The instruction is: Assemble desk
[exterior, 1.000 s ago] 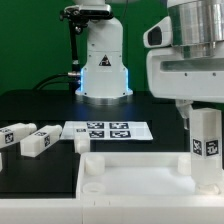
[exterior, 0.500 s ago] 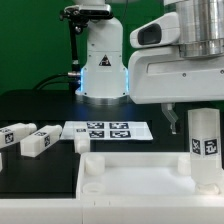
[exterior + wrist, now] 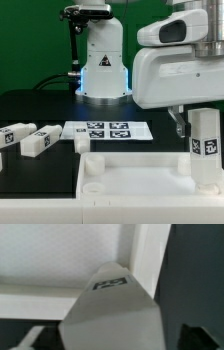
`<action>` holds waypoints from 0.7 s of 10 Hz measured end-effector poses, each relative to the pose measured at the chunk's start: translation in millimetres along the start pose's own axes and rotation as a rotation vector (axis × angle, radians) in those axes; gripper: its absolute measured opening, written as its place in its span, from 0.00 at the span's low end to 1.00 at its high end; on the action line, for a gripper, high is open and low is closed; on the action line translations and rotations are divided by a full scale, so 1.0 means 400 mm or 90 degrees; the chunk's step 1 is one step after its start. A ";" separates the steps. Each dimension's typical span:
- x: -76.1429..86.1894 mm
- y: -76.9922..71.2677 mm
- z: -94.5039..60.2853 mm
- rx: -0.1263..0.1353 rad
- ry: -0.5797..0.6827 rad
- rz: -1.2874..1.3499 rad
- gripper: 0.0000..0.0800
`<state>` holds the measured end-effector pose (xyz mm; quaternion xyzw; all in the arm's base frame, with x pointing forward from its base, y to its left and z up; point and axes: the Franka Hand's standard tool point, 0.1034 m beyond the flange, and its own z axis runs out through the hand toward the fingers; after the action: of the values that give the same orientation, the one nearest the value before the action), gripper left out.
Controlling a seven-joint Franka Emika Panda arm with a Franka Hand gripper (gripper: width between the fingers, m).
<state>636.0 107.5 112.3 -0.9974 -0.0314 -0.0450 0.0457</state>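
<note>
The white desk tabletop point(image 3: 130, 182) lies at the front with a round socket point(image 3: 92, 160) at its near-left corner. One white tagged leg point(image 3: 206, 146) stands upright in the corner at the exterior view's right. My gripper point(image 3: 202, 128) straddles the top of this leg. One finger point(image 3: 178, 124) shows a little apart from the leg's side; the other is hidden. In the wrist view the leg point(image 3: 112, 314) fills the middle, with the white tabletop showing beside it. The jaws look open.
Two loose tagged legs point(image 3: 14, 135) point(image 3: 38, 142) lie at the exterior view's left, and a third point(image 3: 81, 143) lies by the tabletop's far edge. The marker board point(image 3: 108, 130) lies behind the tabletop. The robot base point(image 3: 103, 68) stands at the back.
My hand turned in place around the upright leg, and the visible finger moved with it. The leg and the other parts have not moved.
</note>
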 end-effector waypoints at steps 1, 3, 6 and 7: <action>0.000 0.001 0.000 0.000 0.000 0.000 0.49; 0.000 0.001 0.000 0.000 0.000 0.058 0.36; 0.027 0.013 0.005 -0.002 0.000 0.265 0.36; 0.034 0.018 0.007 -0.009 0.003 0.373 0.36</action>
<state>650.1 101.4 109.9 -0.9643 0.2581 -0.0321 0.0496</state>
